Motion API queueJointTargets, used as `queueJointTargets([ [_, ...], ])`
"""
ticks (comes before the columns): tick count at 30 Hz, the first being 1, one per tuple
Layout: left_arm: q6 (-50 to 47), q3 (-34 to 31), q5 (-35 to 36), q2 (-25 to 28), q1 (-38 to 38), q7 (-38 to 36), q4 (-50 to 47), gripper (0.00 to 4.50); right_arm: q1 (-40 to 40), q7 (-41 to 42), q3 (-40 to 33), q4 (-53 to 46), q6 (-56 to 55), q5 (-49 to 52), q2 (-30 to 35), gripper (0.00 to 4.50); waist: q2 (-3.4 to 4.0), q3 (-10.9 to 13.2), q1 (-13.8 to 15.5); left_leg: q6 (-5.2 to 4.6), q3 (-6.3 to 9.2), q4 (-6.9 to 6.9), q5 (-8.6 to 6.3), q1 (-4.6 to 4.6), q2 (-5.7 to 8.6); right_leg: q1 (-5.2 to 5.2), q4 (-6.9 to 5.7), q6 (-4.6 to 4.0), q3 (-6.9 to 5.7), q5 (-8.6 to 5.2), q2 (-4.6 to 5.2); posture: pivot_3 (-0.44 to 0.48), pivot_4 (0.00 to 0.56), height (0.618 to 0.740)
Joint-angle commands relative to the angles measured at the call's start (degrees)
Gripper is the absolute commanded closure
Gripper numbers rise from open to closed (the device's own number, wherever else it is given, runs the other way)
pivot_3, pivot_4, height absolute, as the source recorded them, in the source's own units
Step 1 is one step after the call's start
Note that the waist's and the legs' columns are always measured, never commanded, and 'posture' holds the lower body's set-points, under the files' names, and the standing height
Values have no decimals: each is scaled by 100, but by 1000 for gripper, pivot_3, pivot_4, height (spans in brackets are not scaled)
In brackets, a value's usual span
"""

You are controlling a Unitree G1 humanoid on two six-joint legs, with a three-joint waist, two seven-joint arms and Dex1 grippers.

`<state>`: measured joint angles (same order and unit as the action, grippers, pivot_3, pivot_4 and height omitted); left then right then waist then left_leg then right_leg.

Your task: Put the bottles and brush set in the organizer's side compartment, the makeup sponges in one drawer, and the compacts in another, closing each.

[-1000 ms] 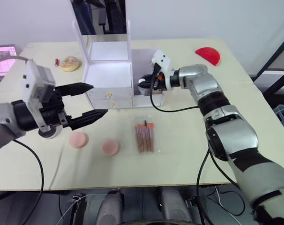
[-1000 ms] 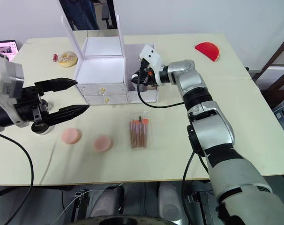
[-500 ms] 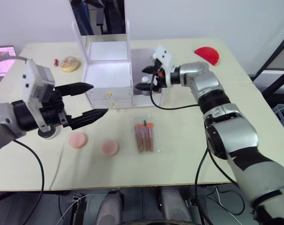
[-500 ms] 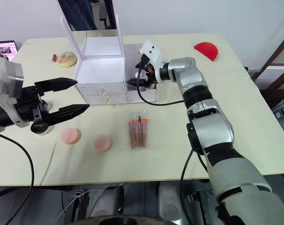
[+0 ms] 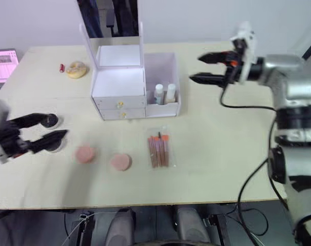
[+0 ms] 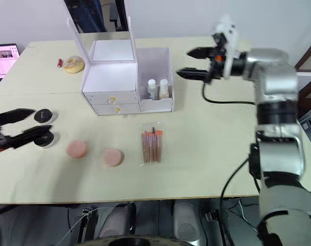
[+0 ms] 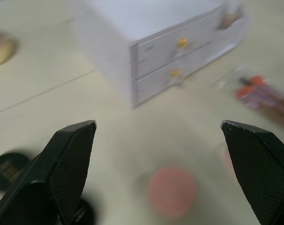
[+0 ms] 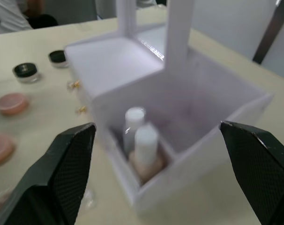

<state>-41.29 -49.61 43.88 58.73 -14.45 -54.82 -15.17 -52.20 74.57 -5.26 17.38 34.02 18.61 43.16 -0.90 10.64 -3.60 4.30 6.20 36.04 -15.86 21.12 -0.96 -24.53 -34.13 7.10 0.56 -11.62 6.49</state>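
The white organizer (image 5: 119, 82) stands mid-table with both drawers shut. Two bottles (image 5: 159, 94) (image 5: 170, 93) stand upright in its side compartment (image 5: 166, 105). The brush set (image 5: 158, 150) lies in a clear pack in front of it. Two pink makeup sponges (image 5: 85, 154) (image 5: 120, 162) lie to its left. Two black compacts (image 6: 42, 116) (image 6: 45, 138) sit further left. My left gripper (image 5: 55, 126) is open, its fingers above the compacts. My right gripper (image 5: 195, 68) hangs open and empty to the right of the organizer. The right wrist view looks down on the bottles (image 8: 145, 140).
A mirror frame (image 5: 113, 20) rises at the organizer's back. A doughnut-shaped object (image 5: 76, 69) and a small red item (image 5: 62, 67) lie at the far left. A lit screen (image 5: 2, 59) rests at the left edge.
My right gripper opened, left a bottle in the side compartment and drew back up and to the right. My left arm pulled back left, its fingers now by the compacts.
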Motion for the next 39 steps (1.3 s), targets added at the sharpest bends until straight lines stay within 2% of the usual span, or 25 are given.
queueJointTargets([
  [1, 625, -904, -643, 13, -484, -486, 1015, 0, 1064, 199, -812, -1157, 327, 541, 732, 32, 0, 0, 18, -1, -1, 0, -1, 0, 0, 0, 1, 0, 0, 0, 0, 0, 150, 739],
  [5, 1353, -1127, -1178, 23, -900, -826, 2067, 0, 2622, 381, -1842, -1742, 316, 1030, 1200, 32, -2, -1, 39, -3, -8, 6, -3, -8, 0, 3, 1, -4, 4, -3, 1, 0, 150, 739],
  [9, 1870, -1076, -1428, 63, -845, -903, 3047, 0, 4186, 327, -2538, -1538, -456, 725, 1285, 32, -36, -22, 98, -2, -12, 13, -3, -28, -1, 17, -3, 4, 5, -8, 5, 0, 150, 739],
  [14, 2177, -840, -1536, 85, -578, -917, 3530, 0, 4615, 52, -2642, -1206, -1018, 728, 1189, 32, -38, -23, 103, 1, -43, 11, -5, -60, -1, 34, -1, 5, 13, -9, 22, 0, 150, 739],
  [22, 2183, -660, -1553, 197, -223, -983, 3587, 0, 4589, -237, -2535, -1409, -943, 958, 1243, 32, -38, -23, 104, 0, -51, -3, -5, -61, -2, 29, -4, -5, 18, -3, 21, 0, 150, 739],
  [27, 1775, -69, -1267, 73, 249, -904, 2579, 0, 4138, -545, -2149, -1849, -708, 1118, 1210, 32, -42, -23, 130, 0, -58, 8, -5, -66, -2, 32, -9, 5, 25, -9, 21, 0, 150, 739],
  [34, 1058, 1890, -895, -533, 1576, -126, 494, 0, 3114, -902, -971, -2736, -116, 1352, 999, 32, -41, -21, 135, 0, -57, 4, -4, -63, -2, 34, -7, -10, 31, 6, 19, 0, 150, 739],
  [39, 536, 3596, -856, -1358, 2826, 437, -391, 0, 2628, -1071, -82, -3411, 337, 1496, 622, 32, -45, -21, 135, -1, -56, 12, -4, -63, -1, 41, -6, 17, 34, 21, 15, 0, 150, 739],
])
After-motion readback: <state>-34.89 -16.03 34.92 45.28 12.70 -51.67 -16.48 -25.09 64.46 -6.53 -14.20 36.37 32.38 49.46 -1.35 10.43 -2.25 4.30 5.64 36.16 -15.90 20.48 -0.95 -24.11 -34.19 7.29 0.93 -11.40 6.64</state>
